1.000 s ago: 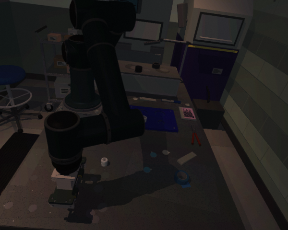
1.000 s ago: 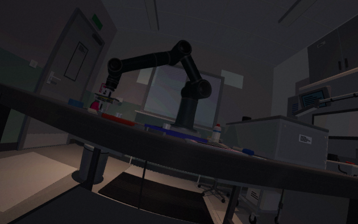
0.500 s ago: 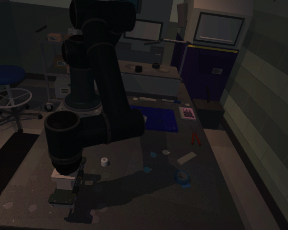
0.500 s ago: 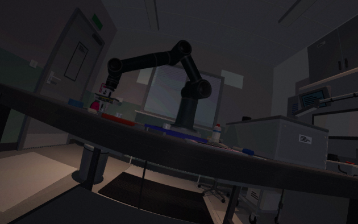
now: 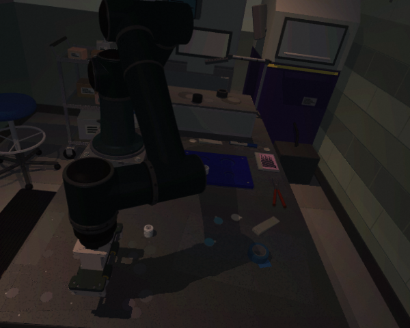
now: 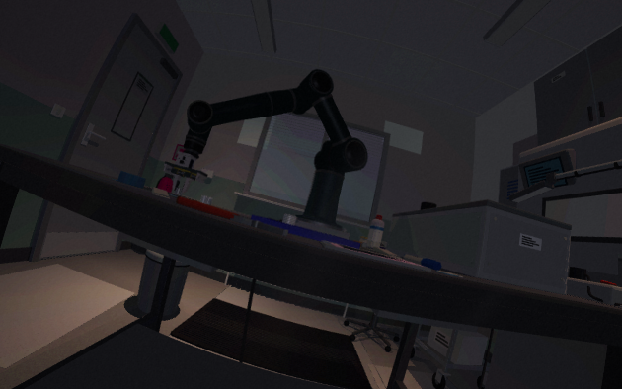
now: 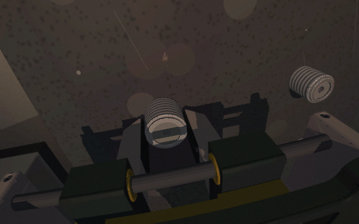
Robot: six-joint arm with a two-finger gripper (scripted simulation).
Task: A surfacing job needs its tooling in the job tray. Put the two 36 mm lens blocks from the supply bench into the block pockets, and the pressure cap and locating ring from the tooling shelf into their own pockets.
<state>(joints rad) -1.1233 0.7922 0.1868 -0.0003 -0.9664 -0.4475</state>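
A ribbed silver lens block (image 7: 165, 122) stands on the dark bench near its front left corner, held between the fingers of my gripper (image 7: 165, 131), which is closed on it. In the side camera the block is hidden under the gripper (image 5: 88, 282). A second ribbed lens block (image 7: 311, 84) (image 5: 148, 231) stands alone on the bench a short way off. The blue job tray (image 5: 226, 168) lies further back, partly behind my arm. Two dark round parts, one (image 5: 197, 97) and another (image 5: 222, 93), sit on the raised grey shelf behind the tray.
A roll of blue tape (image 5: 259, 252) lies on the right of the bench, with red pliers (image 5: 279, 197), a grey slab (image 5: 265, 225) and a pink card (image 5: 266, 161) beyond it. A dark box (image 5: 297, 159) stands at the right edge. A blue stool (image 5: 11, 109) is off the left side.
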